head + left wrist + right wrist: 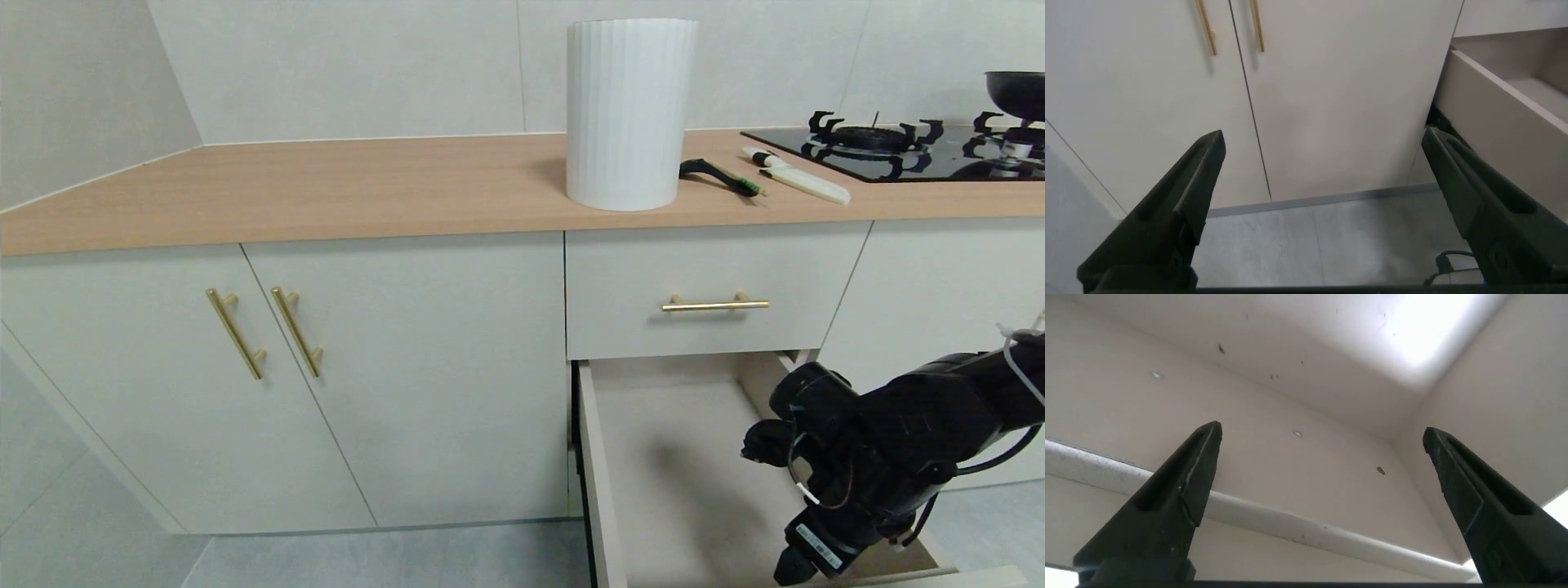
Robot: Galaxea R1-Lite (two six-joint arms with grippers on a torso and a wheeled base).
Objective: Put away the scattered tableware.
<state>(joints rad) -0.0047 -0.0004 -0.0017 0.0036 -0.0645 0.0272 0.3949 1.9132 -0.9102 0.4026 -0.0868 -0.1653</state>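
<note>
Black right gripper, spread wide, hangs at 5 o'clock in the head view over the pale pulled-out drawer; its wrist view shows speckled inner walls. Black left gripper, equally wide, faces matte cabinet doors. On the wood-grain bench, a green-tipped black utensil and a white knife lie at 3 o'clock of a ribbed white cylinder.

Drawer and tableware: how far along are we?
Done: the pale lower drawer is pulled open; no tableware seen in it. In hand: nothing; the right gripper is over the drawer, fingers open, the left gripper open by the cabinet doors. Left: black-handled green-tipped utensil and white knife on the wooden counter.
</note>
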